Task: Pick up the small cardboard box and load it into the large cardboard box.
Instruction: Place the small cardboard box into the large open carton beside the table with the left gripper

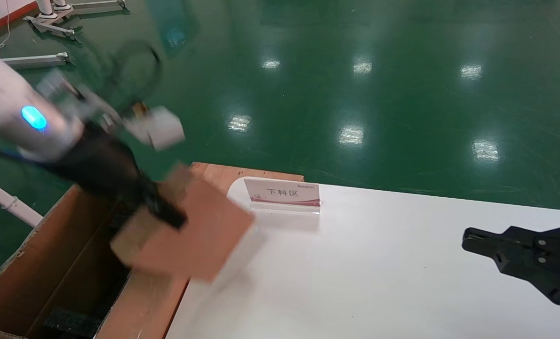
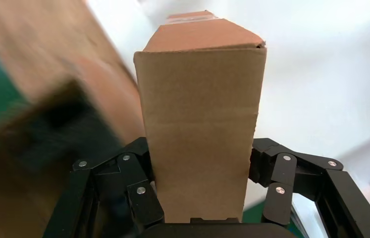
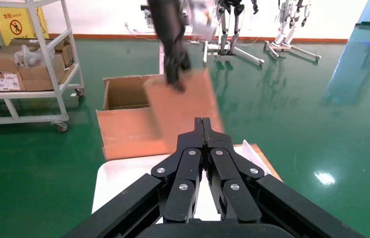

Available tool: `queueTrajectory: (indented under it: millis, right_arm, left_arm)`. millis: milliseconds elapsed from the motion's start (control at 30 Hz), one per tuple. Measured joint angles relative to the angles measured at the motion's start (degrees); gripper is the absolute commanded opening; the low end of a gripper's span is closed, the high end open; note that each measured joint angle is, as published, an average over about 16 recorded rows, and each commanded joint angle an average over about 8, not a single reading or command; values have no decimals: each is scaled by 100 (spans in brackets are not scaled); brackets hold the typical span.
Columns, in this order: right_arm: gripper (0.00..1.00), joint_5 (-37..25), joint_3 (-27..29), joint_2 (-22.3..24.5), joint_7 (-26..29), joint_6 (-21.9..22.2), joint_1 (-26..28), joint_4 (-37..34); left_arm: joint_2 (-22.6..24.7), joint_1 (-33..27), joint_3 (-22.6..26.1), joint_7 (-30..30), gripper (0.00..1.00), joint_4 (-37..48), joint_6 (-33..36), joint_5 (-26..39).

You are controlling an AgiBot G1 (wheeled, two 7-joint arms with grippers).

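**A:** Where is the small cardboard box?

**B:** In the air, tilted, over the edge where the white tabletop meets the large cardboard box. The left end effector grips it, a black finger pressed against each side of the carton.

**A:** And the large cardboard box itself?

**B:** It stands on the green floor just beside the tabletop, flaps open, dark inside. The small box hangs partly above its near flap.

**A:** What about the other arm?

**B:** The right end effector sits low over the tabletop, well apart from the large cardboard box, its fingers closed together on nothing.

**A:** Anything else near that box?

**B:** A small sign stand with red print stands on the tabletop, near the held carton.
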Motion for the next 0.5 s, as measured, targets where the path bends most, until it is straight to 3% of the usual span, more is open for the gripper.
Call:
queueTrajectory:
  millis: [300, 333, 500]
  right_arm:
    - [0, 2, -3, 1, -2, 1, 1, -1]
    - [8, 2, -4, 1, -2, 1, 1, -1]
    - [70, 4, -6, 2, -3, 2, 2, -1]
  left_arm:
    - [-191, -1407, 217, 67, 0, 312, 178, -12]
    - [-206, -1562, 298, 71, 0, 345, 189, -36]
    - [-253, -2289, 812, 89, 0, 471, 215, -168]
